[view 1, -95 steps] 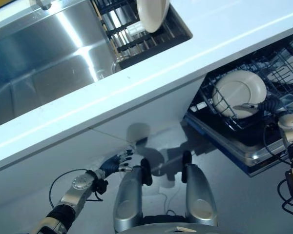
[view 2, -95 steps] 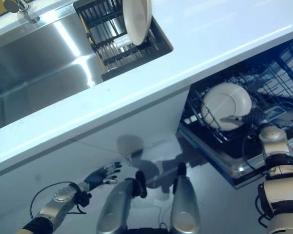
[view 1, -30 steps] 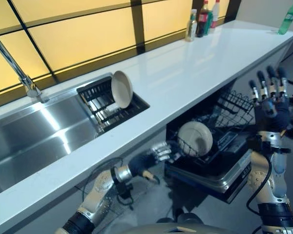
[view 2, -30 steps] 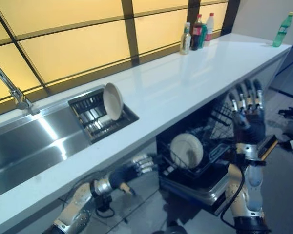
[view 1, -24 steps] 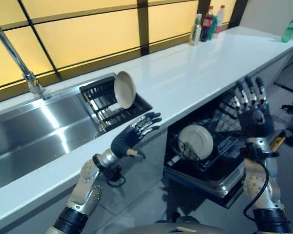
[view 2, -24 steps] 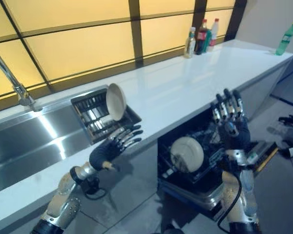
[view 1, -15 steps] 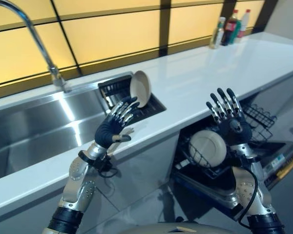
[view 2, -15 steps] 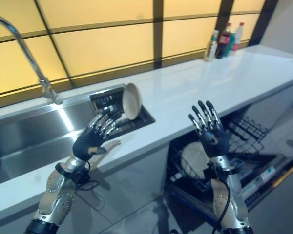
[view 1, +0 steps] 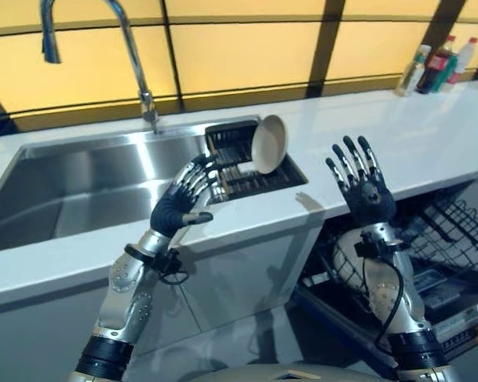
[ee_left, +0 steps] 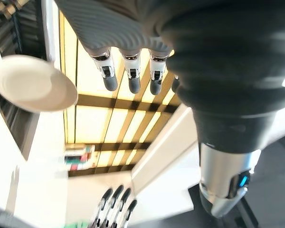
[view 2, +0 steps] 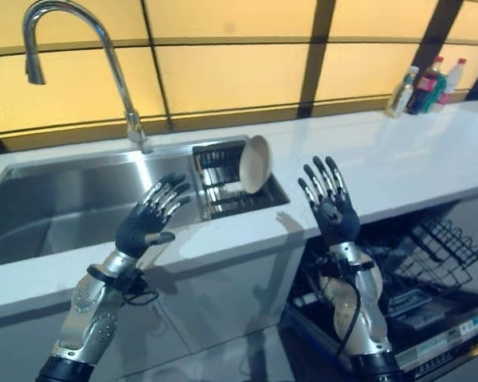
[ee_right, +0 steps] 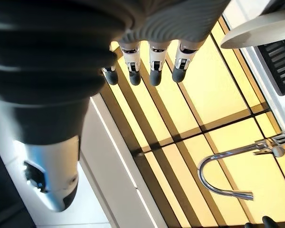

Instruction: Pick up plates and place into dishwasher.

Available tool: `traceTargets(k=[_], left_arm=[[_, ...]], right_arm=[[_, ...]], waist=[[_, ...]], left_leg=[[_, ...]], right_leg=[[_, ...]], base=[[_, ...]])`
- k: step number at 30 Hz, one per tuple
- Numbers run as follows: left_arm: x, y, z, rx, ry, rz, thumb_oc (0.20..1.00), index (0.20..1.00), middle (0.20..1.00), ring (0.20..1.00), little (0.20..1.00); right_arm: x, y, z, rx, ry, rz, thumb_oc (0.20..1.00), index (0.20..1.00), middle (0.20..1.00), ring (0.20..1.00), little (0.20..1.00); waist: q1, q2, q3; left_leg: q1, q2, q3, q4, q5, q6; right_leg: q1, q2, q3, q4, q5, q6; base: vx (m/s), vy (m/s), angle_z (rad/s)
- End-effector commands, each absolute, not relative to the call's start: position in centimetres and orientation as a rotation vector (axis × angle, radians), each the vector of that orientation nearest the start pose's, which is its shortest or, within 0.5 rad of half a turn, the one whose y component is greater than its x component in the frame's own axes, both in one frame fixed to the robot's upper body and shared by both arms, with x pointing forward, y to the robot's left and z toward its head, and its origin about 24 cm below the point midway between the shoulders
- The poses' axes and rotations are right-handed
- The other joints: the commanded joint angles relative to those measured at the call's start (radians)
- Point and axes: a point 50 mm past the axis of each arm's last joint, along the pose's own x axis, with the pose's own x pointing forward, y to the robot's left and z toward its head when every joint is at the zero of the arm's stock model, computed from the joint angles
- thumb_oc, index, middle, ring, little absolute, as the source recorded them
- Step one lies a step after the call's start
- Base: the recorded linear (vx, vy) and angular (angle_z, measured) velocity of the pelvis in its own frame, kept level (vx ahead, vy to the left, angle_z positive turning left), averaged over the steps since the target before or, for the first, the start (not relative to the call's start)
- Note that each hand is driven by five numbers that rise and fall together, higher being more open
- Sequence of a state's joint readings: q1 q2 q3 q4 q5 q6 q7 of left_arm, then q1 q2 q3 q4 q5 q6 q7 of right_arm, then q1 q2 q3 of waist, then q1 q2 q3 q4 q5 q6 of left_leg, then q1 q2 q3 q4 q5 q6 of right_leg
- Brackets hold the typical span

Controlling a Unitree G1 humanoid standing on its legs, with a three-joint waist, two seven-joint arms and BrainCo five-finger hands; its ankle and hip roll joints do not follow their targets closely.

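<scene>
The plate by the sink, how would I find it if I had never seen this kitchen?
Start at the long white counter and find the steel sink under the tall curved tap. Beside the basin sits a black rack sunk into the counter. The plate stands on its edge in that rack, pale cream and round among the dark bars.

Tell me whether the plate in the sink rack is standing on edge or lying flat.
On edge. The plate stands upright in the dark rack set in the sink, leaning slightly, its round face showing.
</scene>
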State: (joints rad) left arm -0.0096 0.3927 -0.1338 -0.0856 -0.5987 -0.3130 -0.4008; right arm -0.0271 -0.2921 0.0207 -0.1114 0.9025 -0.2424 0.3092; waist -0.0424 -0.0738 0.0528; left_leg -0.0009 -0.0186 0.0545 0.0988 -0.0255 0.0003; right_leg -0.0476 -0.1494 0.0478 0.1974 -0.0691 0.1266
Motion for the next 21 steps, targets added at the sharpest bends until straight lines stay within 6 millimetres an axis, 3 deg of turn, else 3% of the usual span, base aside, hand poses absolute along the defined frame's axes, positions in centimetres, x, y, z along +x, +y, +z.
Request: traceTargets(k=[1,5,11,15,21], left_arm=[[25.1,17.1,13.0,-0.073,-0.519,-0.543,1.0,1.0,1.0,1.0,1.0],[24.7,17.4,13.4,-0.086,-0.522,-0.576,1.0,1.0,1.0,1.0,1.0],[24.9,17.2,14.5,-0.051,-0.542,-0.594,1.0,1.0,1.0,1.0,1.0],[25.0,17.2,15.3,-0.032,-0.571,-0.596,1.0,1.0,1.0,1.0,1.0],[25.1,17.0,16.5,0.025,-0.62,-0.576,1.0,1.0,1.0,1.0,1.0]], right_arm=[[24.8,-20.7,14.8,0.523,-0.638,0.332,1.0,1.0,1.0,1.0,1.0],[24.4,-22.0,14.7,0.513,-0.625,0.303,1.0,1.0,1.0,1.0,1.0],[24.0,-21.7,14.8,0.573,-0.646,0.276,1.0,1.0,1.0,1.0,1.0],[23.8,-21.6,15.3,0.586,-0.66,0.284,1.0,1.0,1.0,1.0,1.0],[23.6,-21.5,14.5,0.59,-0.625,0.285,1.0,1.0,1.0,1.0,1.0]], waist=[[-0.022,0.012,0.04],[-0.019,-0.009,0.043],[-0.024,-0.046,0.081],[-0.039,-0.048,0.112],[-0.059,-0.044,0.133]], left_leg=[[-0.016,-0.003,-0.025,0.086,-0.158,0.044],[-0.052,0.015,-0.04,0.104,-0.151,0.033],[-0.125,0.043,-0.046,0.14,-0.14,0.023],[-0.157,0.055,-0.041,0.158,-0.126,0.018],[-0.172,0.068,-0.031,0.19,-0.121,0.011]], right_leg=[[-0.082,0.038,0.05,-0.036,0.133,0.04],[-0.075,0.069,0.058,-0.059,0.094,0.024],[-0.121,0.096,0.051,-0.04,0.087,0.007],[-0.15,0.109,0.062,-0.02,0.088,0.0],[-0.169,0.113,0.071,0.014,0.08,-0.005]], base=[[0.06,-0.191,0.27],[0.13,-0.159,0.15],[0.04,-0.169,0.07],[0.0,-0.054,0.01],[0.06,-0.021,-0.02]])
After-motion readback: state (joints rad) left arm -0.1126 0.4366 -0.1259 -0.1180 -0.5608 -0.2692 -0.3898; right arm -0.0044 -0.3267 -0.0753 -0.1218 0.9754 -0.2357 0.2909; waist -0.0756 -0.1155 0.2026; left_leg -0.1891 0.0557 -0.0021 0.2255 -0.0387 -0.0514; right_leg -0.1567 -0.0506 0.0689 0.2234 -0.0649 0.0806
